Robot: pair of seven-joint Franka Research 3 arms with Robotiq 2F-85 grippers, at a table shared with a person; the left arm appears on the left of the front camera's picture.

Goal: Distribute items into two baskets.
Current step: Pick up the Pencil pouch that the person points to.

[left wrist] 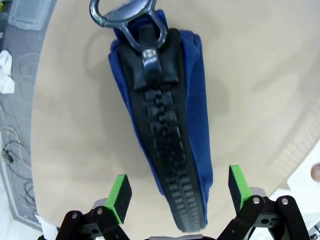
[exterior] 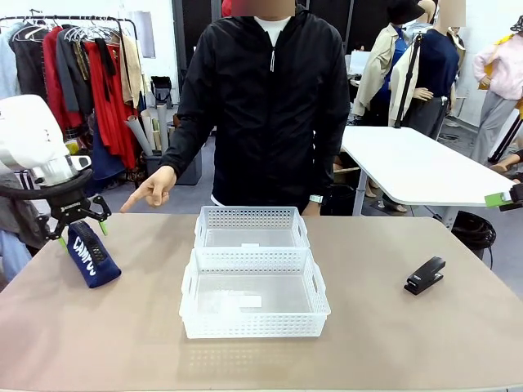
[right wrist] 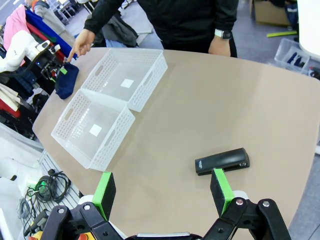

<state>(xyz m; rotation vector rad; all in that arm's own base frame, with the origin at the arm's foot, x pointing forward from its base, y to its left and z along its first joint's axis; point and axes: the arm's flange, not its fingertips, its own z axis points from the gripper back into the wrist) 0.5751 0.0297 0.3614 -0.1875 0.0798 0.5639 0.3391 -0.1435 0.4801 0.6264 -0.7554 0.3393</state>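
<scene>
Our left gripper [exterior: 82, 233] was wide open and held nothing, with a pad on each side of the blue pouch [exterior: 92, 255], which lay on the table [exterior: 98, 343] left of the baskets [exterior: 255, 325], so we thought it should go lower and squeeze gently.

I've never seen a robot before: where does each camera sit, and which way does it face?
Front: robot's side, facing the person across the table; left fingers show by the pouch.
Left wrist: looks along left fingers onto the pouch.
Right wrist: looks over right fingers at the stapler.
Shared: both baskets, front and right wrist.
</scene>
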